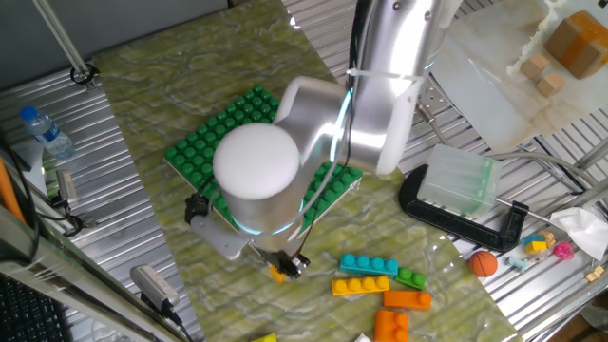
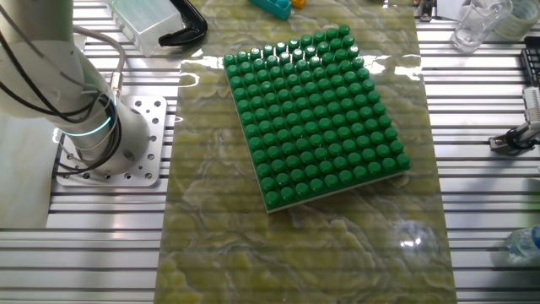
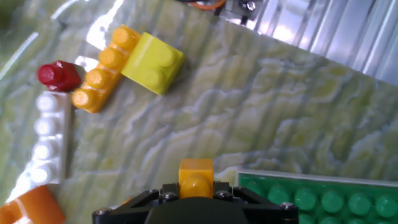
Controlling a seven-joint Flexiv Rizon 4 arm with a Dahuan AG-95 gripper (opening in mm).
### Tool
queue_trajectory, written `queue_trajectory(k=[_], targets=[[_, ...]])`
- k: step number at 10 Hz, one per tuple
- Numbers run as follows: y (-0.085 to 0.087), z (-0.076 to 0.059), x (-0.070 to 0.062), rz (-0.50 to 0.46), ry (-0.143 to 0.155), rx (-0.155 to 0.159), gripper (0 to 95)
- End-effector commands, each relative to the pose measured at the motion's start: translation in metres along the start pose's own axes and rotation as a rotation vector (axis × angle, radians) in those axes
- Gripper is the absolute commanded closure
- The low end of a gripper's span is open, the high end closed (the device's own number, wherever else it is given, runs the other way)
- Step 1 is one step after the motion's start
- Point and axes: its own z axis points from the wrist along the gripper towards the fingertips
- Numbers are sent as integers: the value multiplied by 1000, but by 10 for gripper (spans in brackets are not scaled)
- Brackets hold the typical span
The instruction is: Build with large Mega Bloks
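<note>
The claw [image 3: 196,194] is clamped on a small yellow brick [image 3: 196,176], held low above the desk [image 3: 280,99] just beside the green baseplate [image 3: 323,198].

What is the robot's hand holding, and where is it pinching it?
The hand holds a small yellow-orange Mega Blok. It grips the brick's lower part; the top end pokes out past the hand. Exactly where the fingers touch is hidden.

a silver-grey arm [image 1: 380,85] with rounded white joint caps, a glowing cyan ring (black cables alongside).
</note>
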Motion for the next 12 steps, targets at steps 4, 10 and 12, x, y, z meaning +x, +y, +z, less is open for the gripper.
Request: queue_trajectory(k=[4,10,12], targets=[[-23,-4,21,38,15,65,950],[-86,-13,53,62,43,110,950],[-105,-14,62,45,44,117,950]])
